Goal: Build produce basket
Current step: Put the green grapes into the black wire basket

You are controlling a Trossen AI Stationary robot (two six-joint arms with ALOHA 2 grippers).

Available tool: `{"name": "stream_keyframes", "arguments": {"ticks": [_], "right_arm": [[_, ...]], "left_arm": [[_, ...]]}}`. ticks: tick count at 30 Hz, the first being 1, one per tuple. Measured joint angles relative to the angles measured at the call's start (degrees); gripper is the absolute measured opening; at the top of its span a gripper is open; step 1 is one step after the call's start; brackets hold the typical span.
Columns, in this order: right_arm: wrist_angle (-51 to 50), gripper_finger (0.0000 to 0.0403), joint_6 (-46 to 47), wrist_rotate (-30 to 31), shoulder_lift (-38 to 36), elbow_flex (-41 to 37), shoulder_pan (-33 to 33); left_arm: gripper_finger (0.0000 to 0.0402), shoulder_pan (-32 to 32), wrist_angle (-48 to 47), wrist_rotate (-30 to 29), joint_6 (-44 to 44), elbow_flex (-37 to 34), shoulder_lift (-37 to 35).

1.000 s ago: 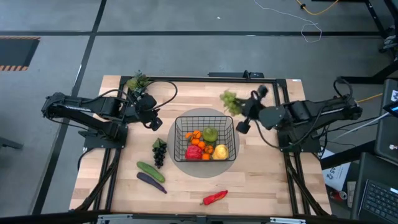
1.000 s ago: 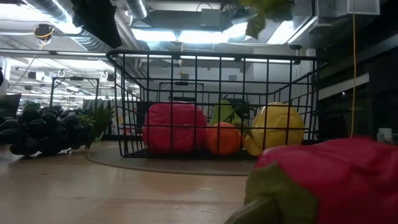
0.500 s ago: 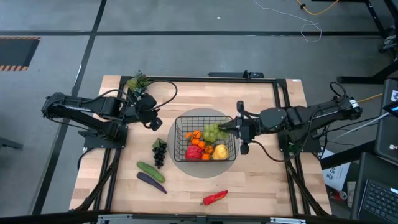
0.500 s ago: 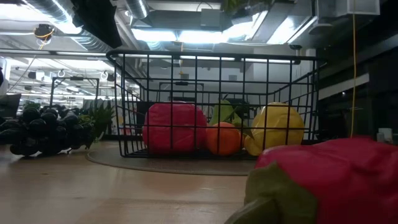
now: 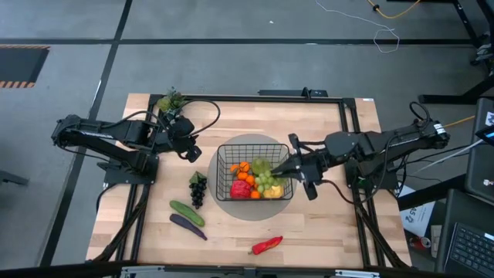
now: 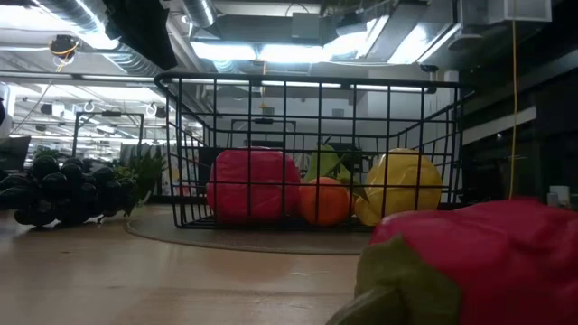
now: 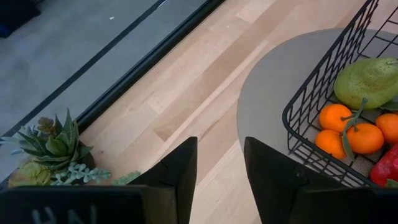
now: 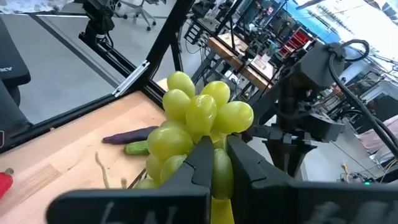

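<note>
While the left hand (image 5: 191, 151) waits with fingers apart, holding nothing, over the table (image 5: 324, 232) between the potted plant (image 5: 170, 100) and the basket (image 5: 224, 166), the right hand (image 5: 287, 167) hangs above the basket's right rim, pinched tight on green grapes (image 5: 266, 182). Inside lie a red bell pepper, oranges (image 5: 245, 168), pear (image 5: 260, 164) and yellow bell pepper. Dark grapes (image 5: 197, 188), cucumber (image 5: 187, 212), eggplant (image 5: 187, 225) and pepper (image 5: 266, 245) sit on the table

Overhead view evenly lit, soft shadows. Low view backlit by ceiling lights (image 6: 226, 50); red pepper (image 6: 470, 262) nearest lens, blurred.
</note>
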Motion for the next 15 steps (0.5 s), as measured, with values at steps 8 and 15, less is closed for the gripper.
{"name": "stream_keyframes", "arguments": {"ticks": [8,15], "right_arm": [[-0.02,0.0018,1.72,15.24,0.0,0.0,-0.26],[-0.03,0.0051,1.7,19.54,0.0,0.0,-0.26]], "left_arm": [[0.0128,0.0,-0.02,0.0,0.02,0.0,0.0],[0.0128,0.0,-0.02,0.0,0.02,0.0,0.0]]}}
